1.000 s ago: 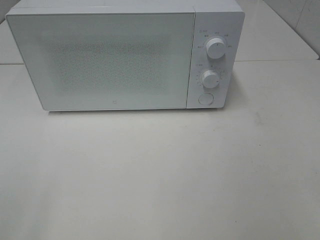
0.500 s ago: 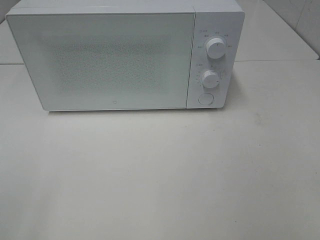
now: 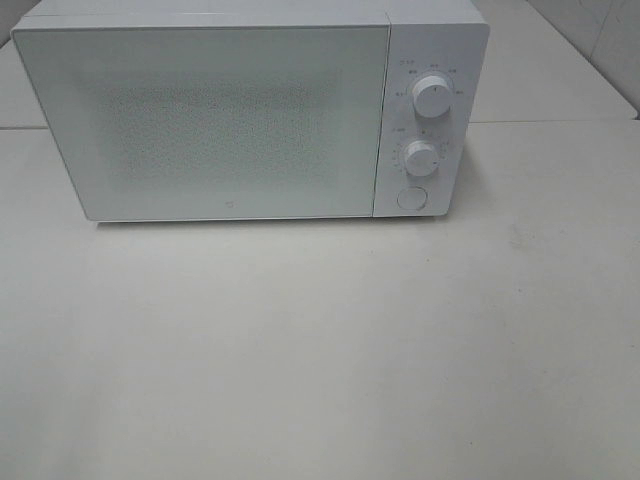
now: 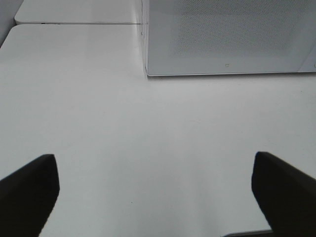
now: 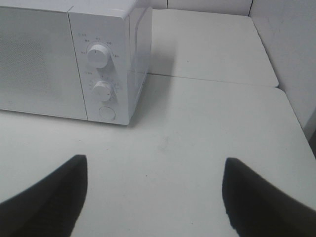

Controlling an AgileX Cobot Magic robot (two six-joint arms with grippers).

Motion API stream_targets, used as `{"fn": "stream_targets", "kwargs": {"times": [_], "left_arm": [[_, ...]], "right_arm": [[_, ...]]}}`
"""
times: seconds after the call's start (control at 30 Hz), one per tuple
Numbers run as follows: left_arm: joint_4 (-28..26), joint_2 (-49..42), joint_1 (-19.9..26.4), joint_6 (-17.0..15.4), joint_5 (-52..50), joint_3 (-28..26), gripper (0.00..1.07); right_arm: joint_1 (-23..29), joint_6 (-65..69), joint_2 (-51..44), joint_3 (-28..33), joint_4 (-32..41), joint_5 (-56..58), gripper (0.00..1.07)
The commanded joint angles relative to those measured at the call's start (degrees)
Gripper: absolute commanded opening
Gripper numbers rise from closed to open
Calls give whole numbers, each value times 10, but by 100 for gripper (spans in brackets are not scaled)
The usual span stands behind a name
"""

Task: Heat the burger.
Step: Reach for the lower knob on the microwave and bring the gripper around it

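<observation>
To the front left of the microwave (image 3: 250,110), the left gripper (image 4: 154,163) is held above the bare counter (image 3: 320,350), jaws wide apart, with nothing held. The microwave's door (image 3: 200,120) is shut. The burger is seen in no view, and whether it sits behind the speckled door cannot be told. Right of the door, an upper knob (image 3: 432,97), a lower knob (image 3: 421,158) and a round button (image 3: 411,198) are stacked. Before the microwave's right end, the right gripper (image 5: 154,162) is likewise spread and empty. If heating is to be started, a knob should be pinched squarely and turned gently.
</observation>
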Motion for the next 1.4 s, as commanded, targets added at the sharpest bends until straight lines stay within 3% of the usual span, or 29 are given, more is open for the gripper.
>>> {"fn": "stream_targets", "kwargs": {"times": [0.03,0.53,1.1,1.2,1.4], "left_arm": [[-5,-14,0,-3,-7,1,98],[-5,-14,0,-3,-7,1,98],[-5,-14,0,-3,-7,1,98],[-5,-14,0,-3,-7,1,98],[-5,-14,0,-3,-7,1,98]], "right_arm": [[-2,6,34,7,-1,-52,74],[-2,6,159,10,2,-199,74],[-2,6,362,10,-1,-347,74],[-2,6,388,18,-1,-372,74],[-2,6,429,92,2,-557,74]]}}
